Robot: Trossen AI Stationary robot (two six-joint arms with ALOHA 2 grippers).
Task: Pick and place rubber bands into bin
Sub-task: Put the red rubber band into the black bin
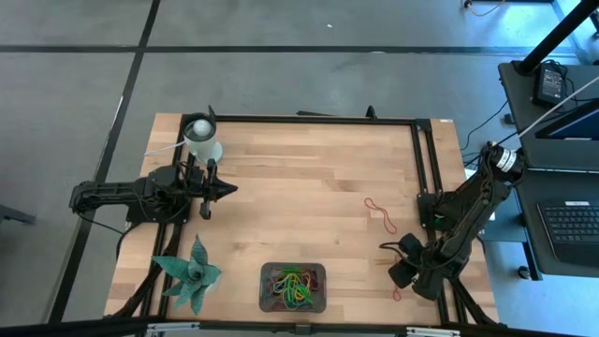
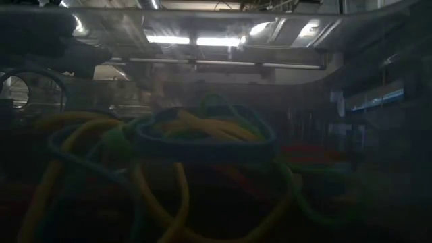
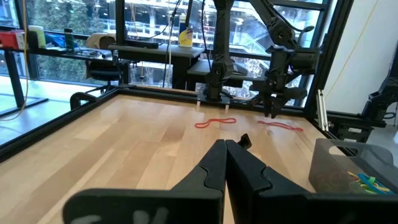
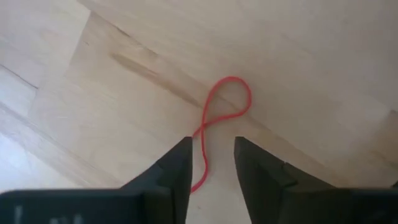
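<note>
My right gripper (image 4: 211, 149) is open near the table's near right corner (image 1: 401, 284), pointing down. Its fingers stand on either side of a red rubber band (image 4: 217, 115) that lies twisted into a figure of eight on the wood (image 1: 397, 295). One more red band lies farther up the table and also shows in the left wrist view (image 3: 214, 122). The dark grey bin (image 1: 293, 286) sits at the near edge, with green, yellow, red and orange bands (image 2: 202, 145) piled inside. My left gripper (image 3: 225, 152) is shut and waits over the table's left part (image 1: 225, 189).
A white lamp (image 1: 202, 140) stands near the far left corner, just beyond my left arm. A green spiky plant figure (image 1: 192, 276) sits at the near left. A black frame rail (image 1: 423, 159) runs along the table's right side. Bare wood (image 1: 299, 197) lies in the middle.
</note>
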